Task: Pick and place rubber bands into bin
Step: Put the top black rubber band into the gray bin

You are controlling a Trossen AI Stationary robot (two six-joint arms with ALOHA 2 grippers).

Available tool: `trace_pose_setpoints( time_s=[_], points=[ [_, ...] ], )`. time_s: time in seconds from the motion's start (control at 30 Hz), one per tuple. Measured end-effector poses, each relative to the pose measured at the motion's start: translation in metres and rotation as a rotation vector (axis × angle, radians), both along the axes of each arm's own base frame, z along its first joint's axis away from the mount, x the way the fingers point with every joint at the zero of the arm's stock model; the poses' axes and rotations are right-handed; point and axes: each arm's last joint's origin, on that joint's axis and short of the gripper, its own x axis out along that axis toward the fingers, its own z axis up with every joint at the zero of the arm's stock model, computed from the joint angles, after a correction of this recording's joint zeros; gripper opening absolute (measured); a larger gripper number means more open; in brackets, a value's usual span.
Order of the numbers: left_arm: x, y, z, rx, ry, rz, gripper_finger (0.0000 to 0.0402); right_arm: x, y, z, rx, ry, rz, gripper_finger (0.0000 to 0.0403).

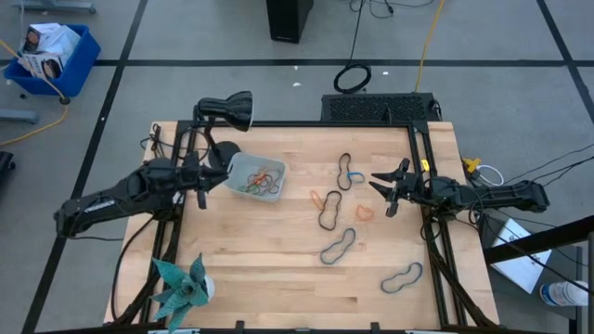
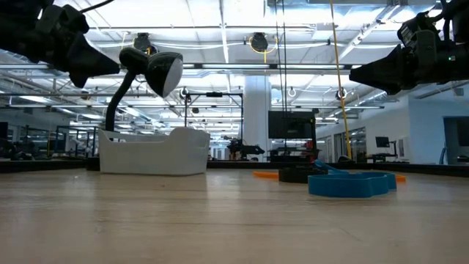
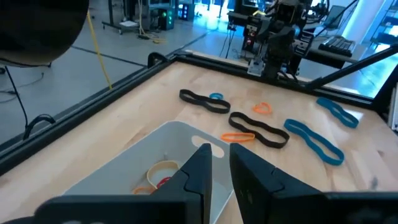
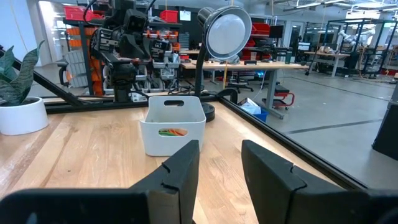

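Left gripper (image 1: 200, 188) (empty) hovers beside the bin (image 1: 237, 167).

Light wood worktop (image 1: 278, 269). Resting on it: the bin (image 1: 256, 177) near the left side, a black desk lamp (image 1: 225, 111) at the back left corner, a potted plant (image 1: 186, 286) at front left, loose rubber bands (image 1: 338, 246) scattered across the right half.

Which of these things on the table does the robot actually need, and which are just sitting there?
Needed:
- rubber bands loose on the table, more already in the bin
- bin
- left gripper, at the bin
- right gripper, open above the loose bands

Just there:
- desk lamp
- potted plant
- blue crate on the floor
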Motion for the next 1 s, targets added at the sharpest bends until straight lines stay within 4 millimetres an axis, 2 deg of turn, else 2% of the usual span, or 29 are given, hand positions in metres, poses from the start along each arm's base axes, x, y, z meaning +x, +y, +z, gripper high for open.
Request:
trace_pose_setpoints(
  time_s=[1.0],
  points=[
    [-0.0018, -0.0006, -0.0020, 0.005, 0.010, 0.000, 0.0063, 0.0000, 0.0000, 0.0000, 0.037, -0.013, 0.000, 0.0121]
  ],
)
